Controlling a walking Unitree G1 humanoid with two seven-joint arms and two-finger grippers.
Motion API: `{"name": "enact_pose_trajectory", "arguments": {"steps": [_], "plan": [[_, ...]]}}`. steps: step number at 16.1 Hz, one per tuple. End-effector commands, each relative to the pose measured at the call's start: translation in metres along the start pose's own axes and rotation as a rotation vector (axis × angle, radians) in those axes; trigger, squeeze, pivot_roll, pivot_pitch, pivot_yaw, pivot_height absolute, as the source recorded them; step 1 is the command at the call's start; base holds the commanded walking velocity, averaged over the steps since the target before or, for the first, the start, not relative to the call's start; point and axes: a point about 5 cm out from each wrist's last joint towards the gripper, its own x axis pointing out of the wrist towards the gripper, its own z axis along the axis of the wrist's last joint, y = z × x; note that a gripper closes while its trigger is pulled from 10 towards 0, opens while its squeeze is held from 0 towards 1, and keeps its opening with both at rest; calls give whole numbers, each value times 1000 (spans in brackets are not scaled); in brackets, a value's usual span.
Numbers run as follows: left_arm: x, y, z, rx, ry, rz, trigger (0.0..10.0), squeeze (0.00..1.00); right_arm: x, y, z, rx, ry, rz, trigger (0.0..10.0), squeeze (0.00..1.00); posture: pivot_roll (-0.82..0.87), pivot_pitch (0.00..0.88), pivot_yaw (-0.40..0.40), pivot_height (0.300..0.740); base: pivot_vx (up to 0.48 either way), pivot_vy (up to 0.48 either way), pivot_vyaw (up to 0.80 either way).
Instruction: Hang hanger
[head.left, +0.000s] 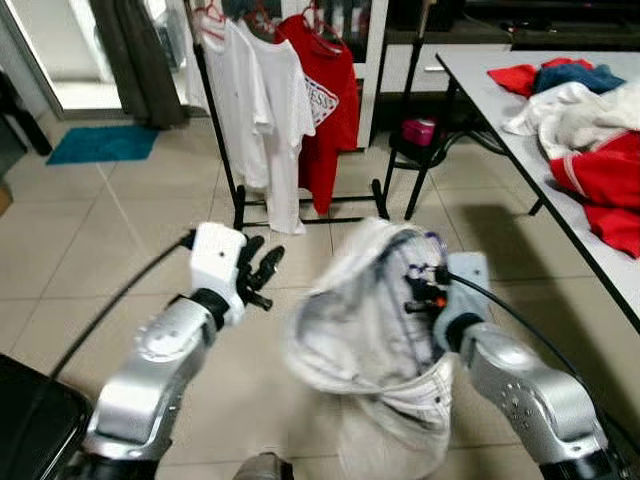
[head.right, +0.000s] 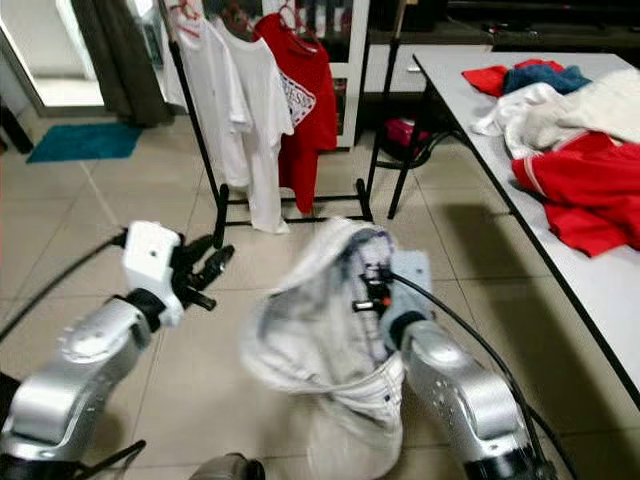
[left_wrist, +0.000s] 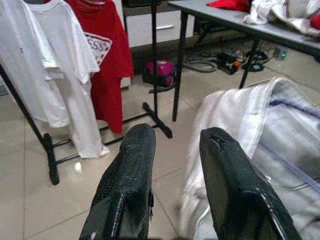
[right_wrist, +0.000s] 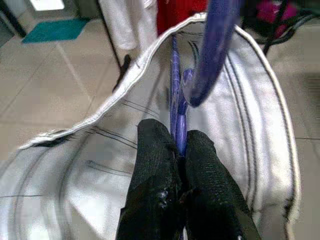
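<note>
We carry a purple hanger pinched in our right gripper; left gripper spread, empty. The swinging white garment could slip off before the rack.

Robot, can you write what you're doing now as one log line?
right gripper: shut on hanger with white trousers | left gripper: open, free | rack: ahead

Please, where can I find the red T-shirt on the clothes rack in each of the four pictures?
Left eye view: red T-shirt at top centre, right of the white T-shirt.
Right eye view: top, slightly left of centre.
Left wrist view: upper left.
Right wrist view: a red strip at the top edge.
Shared landmark: the white T-shirt beside it.
</note>
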Motion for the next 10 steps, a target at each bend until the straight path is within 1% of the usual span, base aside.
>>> {"name": "enact_pose_trajectory", "arguments": {"steps": [1,2,3,4,5,7,9,10], "plan": [[4,0,0,18,-4,17,10000,0,-1,-1,14,-64,-89,-19,10000,0,10,32,32,740,0,0,0],[5,-1,-1,17,-4,19,10000,0,0,-1,13,-100,-88,-23,10000,0,11,36,32,740,0,0,0],[5,0,-1,14,-3,22,10000,0,1,0,13,-116,-88,-17,10000,0,12,40,30,740,0,0,0],[5,1,-1,4,1,34,10000,0,1,-1,14,-98,-101,-18,10000,0,13,41,29,740,0,0,0],[6,1,-2,-2,-2,43,10000,0,0,-3,15,-76,-114,-20,10000,0,17,44,27,740,247,0,0],[9,1,-2,-7,-13,70,10000,0,-5,-10,15,-20,-157,-70,10000,0,31,38,25,740,261,0,0],[10,0,-7,-3,-10,60,10000,0,-9,-11,16,43,-197,-84,10000,0,13,30,35,740,274,0,0],[10,0,-8,4,-8,56,10000,0,-9,-10,17,65,-208,-84,10000,0,12,30,35,740,289,0,-525]]}}
